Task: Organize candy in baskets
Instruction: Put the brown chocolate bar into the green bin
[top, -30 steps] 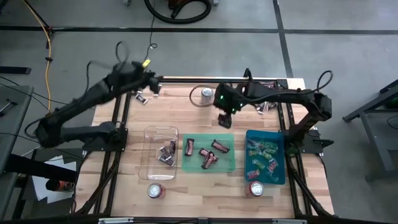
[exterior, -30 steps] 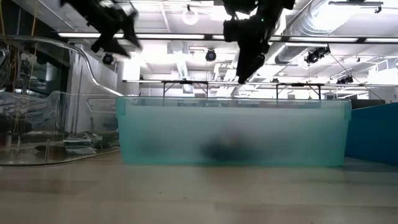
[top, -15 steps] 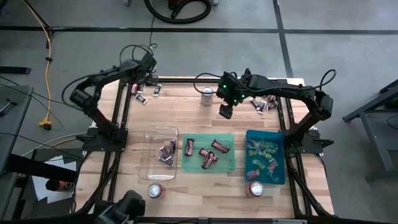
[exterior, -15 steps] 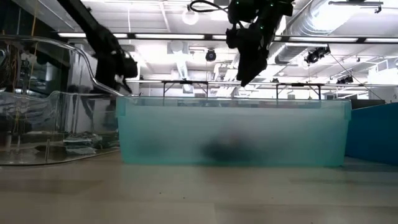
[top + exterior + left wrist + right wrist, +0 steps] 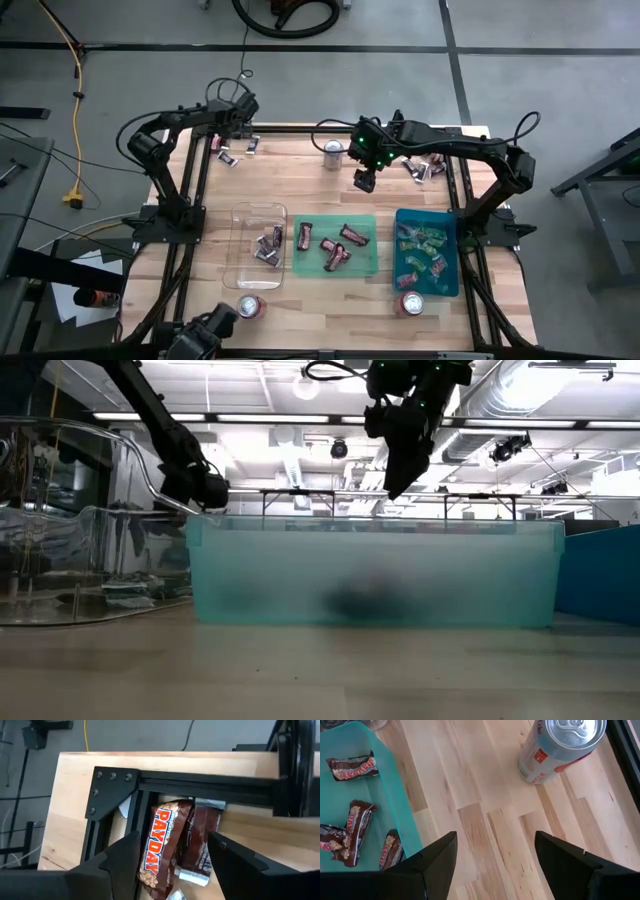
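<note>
High view first, taking the green basket [image 5: 336, 245] as the landmark — it sits mid-table with several maroon-brown candies [image 5: 330, 246] inside. Just to its left is the clear basket [image 5: 259, 245], holding a few dark and silver candies [image 5: 268, 246]; just to its right is the teal basket [image 5: 427, 250] with light green and pink candies [image 5: 422, 252].

The right gripper [image 5: 364, 179] hangs in the air beyond the green basket's far edge, fingers apart and holding nothing; its wrist view looks down past them at bare wood, a corner of the green basket and a silver and red can [image 5: 560, 747].

The left gripper [image 5: 243, 121] is far off from the green basket, at the table's far left corner by the black frame [image 5: 200, 784]. Its fingers are spread, and between them lie a PayDay bar [image 5: 159, 845] and a brown wrapped bar [image 5: 201, 842] — untouched. More loose candy [image 5: 424, 168] lies beyond the green basket toward the far right.
</note>
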Controlling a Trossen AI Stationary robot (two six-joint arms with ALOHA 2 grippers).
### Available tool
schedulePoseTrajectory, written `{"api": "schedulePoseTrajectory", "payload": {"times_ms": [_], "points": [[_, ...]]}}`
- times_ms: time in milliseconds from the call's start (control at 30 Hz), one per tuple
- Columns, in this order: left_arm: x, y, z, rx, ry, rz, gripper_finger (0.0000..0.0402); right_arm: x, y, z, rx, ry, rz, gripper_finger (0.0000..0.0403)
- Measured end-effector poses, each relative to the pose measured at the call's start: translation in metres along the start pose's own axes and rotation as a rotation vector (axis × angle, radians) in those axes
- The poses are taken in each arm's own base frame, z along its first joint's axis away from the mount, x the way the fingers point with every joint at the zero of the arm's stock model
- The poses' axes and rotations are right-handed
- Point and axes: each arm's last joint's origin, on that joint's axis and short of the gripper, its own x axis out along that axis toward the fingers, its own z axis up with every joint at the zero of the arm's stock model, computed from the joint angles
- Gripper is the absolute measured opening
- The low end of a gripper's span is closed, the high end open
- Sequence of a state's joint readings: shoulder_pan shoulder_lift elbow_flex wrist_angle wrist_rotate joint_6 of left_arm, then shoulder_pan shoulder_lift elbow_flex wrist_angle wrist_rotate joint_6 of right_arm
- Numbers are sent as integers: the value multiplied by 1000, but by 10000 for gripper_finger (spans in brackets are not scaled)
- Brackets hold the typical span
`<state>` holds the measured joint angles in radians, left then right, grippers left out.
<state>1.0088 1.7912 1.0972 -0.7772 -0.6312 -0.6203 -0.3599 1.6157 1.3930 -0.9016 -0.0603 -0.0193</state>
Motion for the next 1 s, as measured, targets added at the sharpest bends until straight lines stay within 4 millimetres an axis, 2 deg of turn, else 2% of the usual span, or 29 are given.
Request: {"api": "schedulePoseTrajectory", "payload": {"times_ms": [267, 400, 533, 633, 767, 900, 1000], "points": [[1, -3, -28, 64, 42, 82, 185, 0, 1, 0, 36, 0, 1, 261], [5, -9, -36, -23, -70, 188, 171, 0, 1, 0, 37, 0, 1, 261], [13, -16, -53, -10, -22, 267, 151, 0, 2, -1, 41, 8, 5, 261], [14, -26, -59, -34, -47, 273, 132, 0, 4, -2, 54, 25, 14, 261], [15, -30, -63, -64, -23, 258, 90, 0, 11, -6, 81, 67, 22, 261], [14, -27, -62, -39, 69, 198, 18, -1, 21, -11, 45, 112, 23, 261], [12, -23, -60, -34, 129, 126, 8, -7, 26, -13, 14, 106, -19, 261]]}}
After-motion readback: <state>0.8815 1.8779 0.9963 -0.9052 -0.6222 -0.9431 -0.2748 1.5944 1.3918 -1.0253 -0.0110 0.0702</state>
